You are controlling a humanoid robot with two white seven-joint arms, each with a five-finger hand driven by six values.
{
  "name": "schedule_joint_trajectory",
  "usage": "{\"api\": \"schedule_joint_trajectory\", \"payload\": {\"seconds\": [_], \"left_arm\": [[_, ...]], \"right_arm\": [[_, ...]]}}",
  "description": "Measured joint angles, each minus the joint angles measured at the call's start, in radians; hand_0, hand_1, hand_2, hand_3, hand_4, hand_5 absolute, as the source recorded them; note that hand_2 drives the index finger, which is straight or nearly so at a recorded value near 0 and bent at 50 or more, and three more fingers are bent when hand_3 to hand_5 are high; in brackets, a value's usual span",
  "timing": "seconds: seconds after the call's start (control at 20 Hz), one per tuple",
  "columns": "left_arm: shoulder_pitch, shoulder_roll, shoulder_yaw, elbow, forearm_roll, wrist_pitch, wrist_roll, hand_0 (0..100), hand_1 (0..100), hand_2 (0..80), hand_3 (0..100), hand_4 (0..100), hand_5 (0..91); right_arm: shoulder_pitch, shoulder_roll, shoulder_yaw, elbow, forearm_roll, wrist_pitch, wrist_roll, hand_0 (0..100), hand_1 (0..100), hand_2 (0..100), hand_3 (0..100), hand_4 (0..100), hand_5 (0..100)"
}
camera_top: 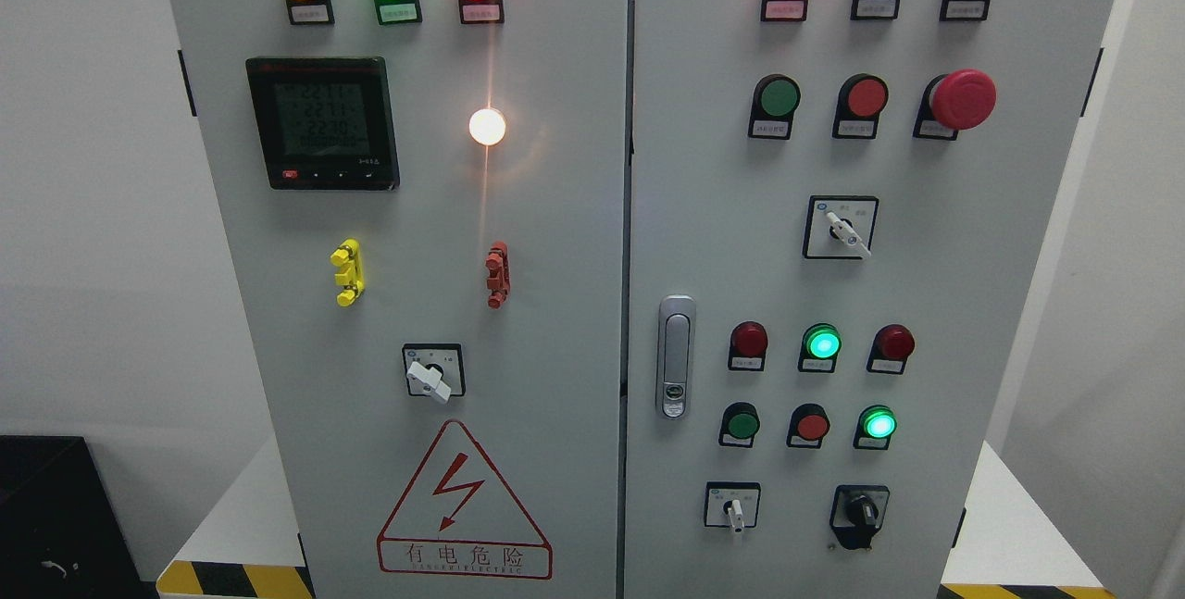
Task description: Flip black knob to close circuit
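The black knob (pixel 861 512) is a rotary switch at the lower right of the right cabinet door, with its handle pointing roughly straight up and down. A white-handled selector (pixel 735 512) sits to its left. Neither of my hands or arms shows in the head view.
The grey cabinet (pixel 574 238) fills the view. It carries lit indicator lamps, push buttons, a red emergency stop (pixel 963 99), a door latch (pixel 676 356), a meter display (pixel 322 123) and two more white selectors (pixel 848 230) (pixel 430 379). A black box (pixel 56 516) stands at the lower left.
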Motion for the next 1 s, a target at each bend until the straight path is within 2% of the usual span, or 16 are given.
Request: {"api": "schedule_joint_trajectory", "payload": {"seconds": [0.25,0.55,0.9,1.0], "left_arm": [[0.0,0.0,0.0,0.0,0.0,0.0,0.0,12,56,0.0,0,0,0.0],[0.0,0.0,0.0,0.0,0.0,0.0,0.0,12,56,0.0,0,0,0.0],[0.0,0.0,0.001,0.0,0.0,0.0,0.0,12,56,0.0,0,0,0.0],[0.0,0.0,0.001,0.0,0.0,0.0,0.0,12,56,0.0,0,0,0.0]], "right_arm": [[-0.006,-0.007,-0.008,-0.127,0.122,0.0,-0.03,0,7,73,85,71,57],[-0.007,-0.01,-0.017,-0.287,0.26,-0.002,-0.044,0,7,74,87,75,64],[-0.012,-0.009,-0.035,-0.452,0.389,-0.003,-0.068,0,6,84,100,87,86],[-0.014,-0.008,-0.043,-0.496,0.416,-0.003,-0.079,0,5,88,100,94,93]]}}
